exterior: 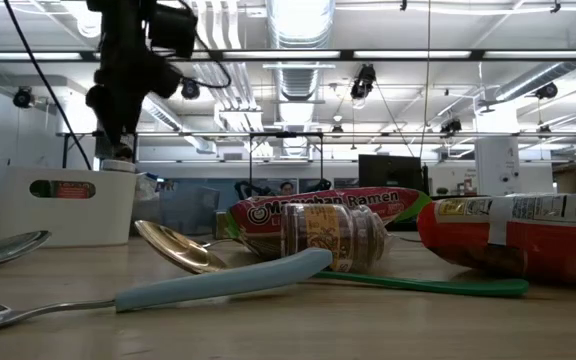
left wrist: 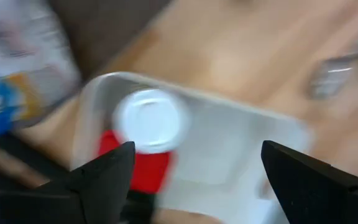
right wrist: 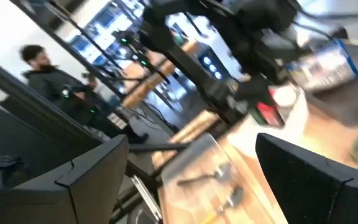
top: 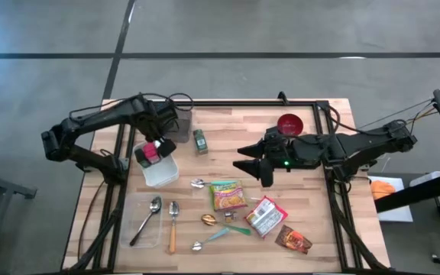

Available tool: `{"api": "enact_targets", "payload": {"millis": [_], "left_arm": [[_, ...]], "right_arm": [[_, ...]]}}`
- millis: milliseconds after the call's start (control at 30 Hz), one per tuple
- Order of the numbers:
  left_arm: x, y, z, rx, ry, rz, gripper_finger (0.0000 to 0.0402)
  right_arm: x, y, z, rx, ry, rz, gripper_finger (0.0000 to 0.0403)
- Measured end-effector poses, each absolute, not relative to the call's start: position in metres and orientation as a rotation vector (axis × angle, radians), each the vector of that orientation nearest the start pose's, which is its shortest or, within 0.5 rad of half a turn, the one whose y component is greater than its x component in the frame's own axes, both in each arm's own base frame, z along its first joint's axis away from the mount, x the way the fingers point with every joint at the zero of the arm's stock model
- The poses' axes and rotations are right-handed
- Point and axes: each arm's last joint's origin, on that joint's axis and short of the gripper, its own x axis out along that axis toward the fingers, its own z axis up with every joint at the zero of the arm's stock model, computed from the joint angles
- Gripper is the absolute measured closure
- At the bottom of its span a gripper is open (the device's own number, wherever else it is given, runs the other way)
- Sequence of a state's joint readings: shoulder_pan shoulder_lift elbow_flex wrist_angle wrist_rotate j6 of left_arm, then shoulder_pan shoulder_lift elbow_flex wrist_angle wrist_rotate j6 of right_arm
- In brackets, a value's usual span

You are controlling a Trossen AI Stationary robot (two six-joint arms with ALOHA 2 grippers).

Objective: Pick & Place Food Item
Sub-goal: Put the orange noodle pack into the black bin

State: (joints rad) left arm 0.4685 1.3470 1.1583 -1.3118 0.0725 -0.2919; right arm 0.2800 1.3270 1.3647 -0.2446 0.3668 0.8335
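Here, "Ramen" noodle packet [exterior: 328, 212] on table, left tool [left wrist: 194, 171] wide above red white-capped container [left wrist: 143, 140], right tool [right wrist: 191, 168] wide.

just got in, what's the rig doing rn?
The left pincer is open above the white bin, where a red container with a white cap now lies; nothing is held. The right pincer waits open over mid-table, holding nothing. Ramen packets and spoons are on the table.

Bare wood mid-table [top: 220, 126], packets [top: 228, 195] crowding front (spoons [top: 173, 214] too)
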Motion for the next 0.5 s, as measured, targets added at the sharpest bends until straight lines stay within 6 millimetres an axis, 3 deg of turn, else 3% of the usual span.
{"api": "enact_targets", "payload": {"millis": [100,233,500], "left_arm": [[0.206,0.089,0.289,-0.686,1.282,0.451,0.0049],[0.221,0.062,0.303,-0.667,1.11,0.359,0.0048],[0.248,0.008,0.307,-0.624,1.012,0.177,0.0048]], "right_arm": [[0.282,0.069,0.402,0.796,0.217,-0.192,0.0053],[0.277,0.069,0.389,0.885,0.385,-0.186,0.0053],[0.26,0.071,0.354,1.065,0.766,-0.393,0.0053]]}}
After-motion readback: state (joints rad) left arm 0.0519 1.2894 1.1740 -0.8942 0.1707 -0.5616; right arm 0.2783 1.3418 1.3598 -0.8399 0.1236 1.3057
